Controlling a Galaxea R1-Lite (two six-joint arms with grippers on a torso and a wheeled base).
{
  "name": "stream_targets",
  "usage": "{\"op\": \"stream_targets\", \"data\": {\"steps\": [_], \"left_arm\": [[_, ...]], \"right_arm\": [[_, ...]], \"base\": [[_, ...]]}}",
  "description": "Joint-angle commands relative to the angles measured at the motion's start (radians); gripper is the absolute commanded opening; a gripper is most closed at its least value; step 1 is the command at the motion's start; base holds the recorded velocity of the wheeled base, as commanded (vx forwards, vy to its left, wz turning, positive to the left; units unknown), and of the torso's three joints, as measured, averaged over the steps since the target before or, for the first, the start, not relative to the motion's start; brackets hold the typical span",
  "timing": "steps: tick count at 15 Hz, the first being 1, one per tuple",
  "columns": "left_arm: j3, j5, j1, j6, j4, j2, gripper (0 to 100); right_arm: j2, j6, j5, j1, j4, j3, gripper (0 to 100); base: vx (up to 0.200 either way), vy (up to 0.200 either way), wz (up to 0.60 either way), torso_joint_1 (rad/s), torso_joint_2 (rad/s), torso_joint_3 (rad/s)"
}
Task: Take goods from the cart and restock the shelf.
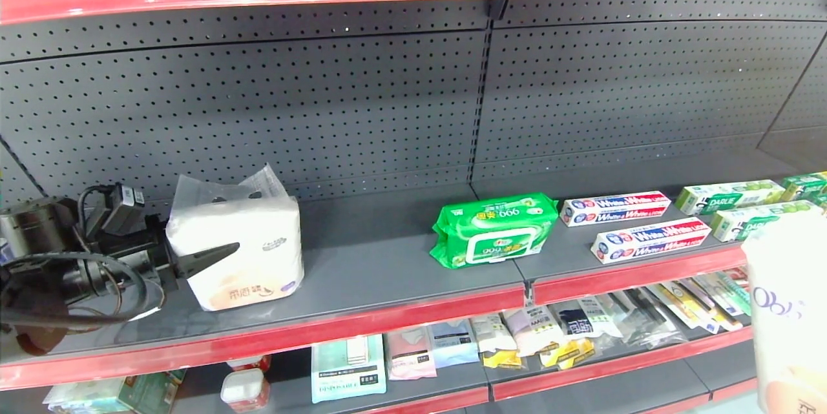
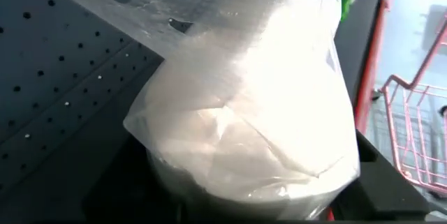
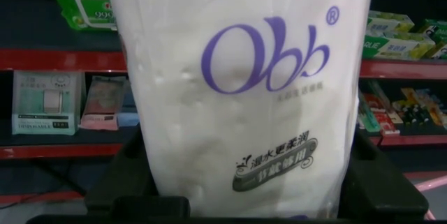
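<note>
A white tissue pack [image 1: 249, 243] in clear wrap stands on the left part of the grey shelf board [image 1: 368, 265]; I cannot tell whether it rests on the board or hangs just above it. My left gripper [image 1: 216, 249] is shut on it, one dark finger lying across its front. The left wrist view has the same tissue pack [image 2: 251, 105] close up against the pegboard. At the far right, a second white pack with purple print [image 1: 788, 310] is held in front of the shelf. My right gripper [image 3: 244, 206] is shut on that purple-print pack [image 3: 244, 91], low on its sides.
A green wet-wipes pack [image 1: 494, 228] lies mid-shelf, with toothpaste boxes [image 1: 649, 239] and green boxes [image 1: 730, 196] to its right. Bare board lies between the tissue pack and the wipes. Lower shelves hold several small goods [image 1: 349, 369]. A pink cart [image 2: 419, 133] stands beside the shelf.
</note>
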Motion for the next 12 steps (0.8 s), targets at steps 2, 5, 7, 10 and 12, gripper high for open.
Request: {"op": "stream_targets", "data": {"steps": [2,5,7,10,12], "left_arm": [[0.060,-0.015,0.049,0.000,-0.011,-0.010,0],[0.071,-0.043,0.057,0.002,-0.011,-0.010,0],[0.077,-0.075,0.060,0.002,-0.011,-0.010,0],[0.080,-0.110,0.062,0.013,-0.011,0.009,0],[0.079,-0.115,0.076,0.031,-0.012,0.024,0]], "right_arm": [[0.002,0.000,0.000,0.000,0.000,0.000,0],[0.007,-0.002,0.000,0.000,0.000,-0.002,0],[0.010,0.000,-0.002,0.000,0.000,-0.008,0],[0.015,0.000,-0.002,0.000,0.000,-0.011,0],[0.016,0.000,-0.014,0.000,0.000,-0.014,0]], "base": [[0.000,0.000,0.00,0.000,0.00,0.000],[0.000,0.000,0.00,0.000,0.00,0.000],[0.000,0.000,0.00,0.000,0.00,0.000],[0.000,0.000,0.00,0.000,0.00,0.000],[0.000,0.000,0.00,0.000,0.00,0.000]]}}
